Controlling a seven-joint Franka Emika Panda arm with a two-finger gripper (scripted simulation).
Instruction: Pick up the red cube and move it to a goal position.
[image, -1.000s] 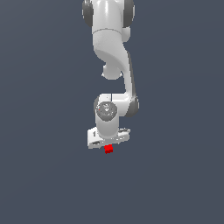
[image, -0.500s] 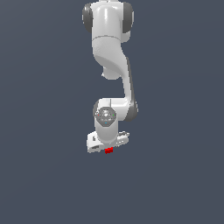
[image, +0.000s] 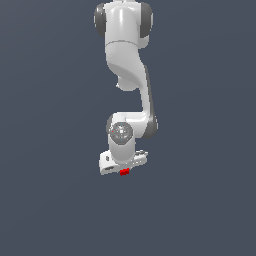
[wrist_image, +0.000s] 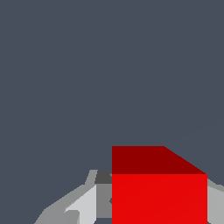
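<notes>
The red cube (image: 124, 172) shows as a small red patch just under the white hand of the arm, partly hidden by it. My gripper (image: 123, 169) points down over it. In the wrist view the red cube (wrist_image: 159, 192) fills the space between the two fingers. The grey pad of one finger (wrist_image: 104, 197) lies against one side face, and the other finger (wrist_image: 215, 205) lies against the opposite face. My gripper (wrist_image: 159, 210) is shut on the cube. I cannot tell whether the cube rests on the dark floor or is just off it.
Plain dark grey-blue floor (image: 200, 210) lies all around the arm. The white arm (image: 127, 75) rises from the hand toward the top of the exterior view. No other object shows.
The hand has come down onto the cube, so less of the cube shows beneath it. The cube has stayed at about the same spot.
</notes>
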